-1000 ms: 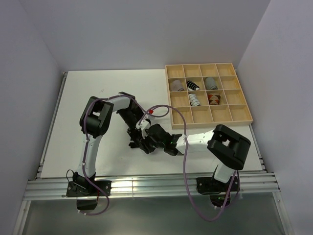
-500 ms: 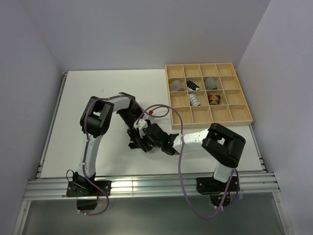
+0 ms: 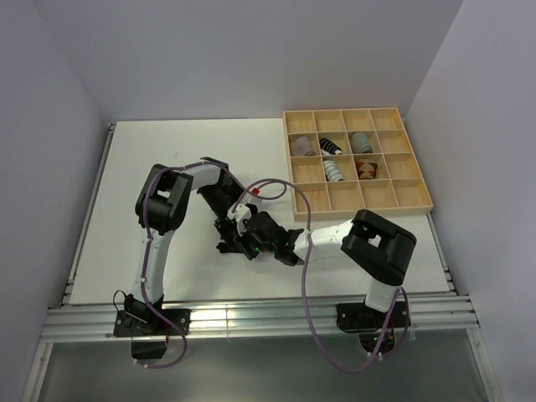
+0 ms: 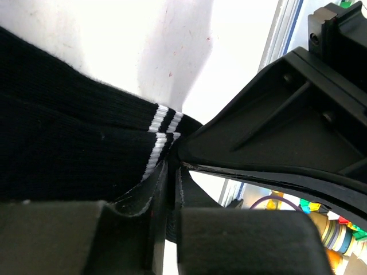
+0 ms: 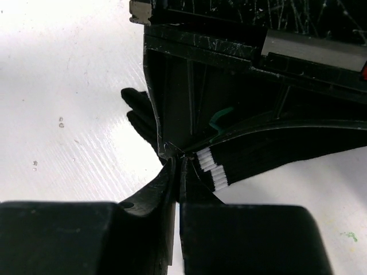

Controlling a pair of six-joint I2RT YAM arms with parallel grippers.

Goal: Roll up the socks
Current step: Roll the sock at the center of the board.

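Observation:
A black sock (image 4: 69,149) with two white stripes at its cuff lies flat on the white table. My left gripper (image 4: 170,166) is shut, with a fold of the black fabric pinched between its jaws. My right gripper (image 5: 178,163) is shut right at the striped cuff of the same sock (image 5: 269,154), tip to tip with the left one. Seen from above, the left gripper (image 3: 229,243) and the right gripper (image 3: 251,240) meet at mid-table and hide the sock. Rolled socks, among them a white striped one (image 3: 333,170) and a brown-orange one (image 3: 366,169), sit in the tray.
The light wooden grid tray (image 3: 287,159) stands at the back right, with rolled socks in several of its middle cells. A purple cable (image 3: 306,243) loops over the right arm. The table's near edge with its metal rail (image 3: 251,314) runs just behind the arm bases.
My right gripper has shut at the sock's cuff. The right gripper has shifted slightly left, and the right arm's elbow has followed to the left.

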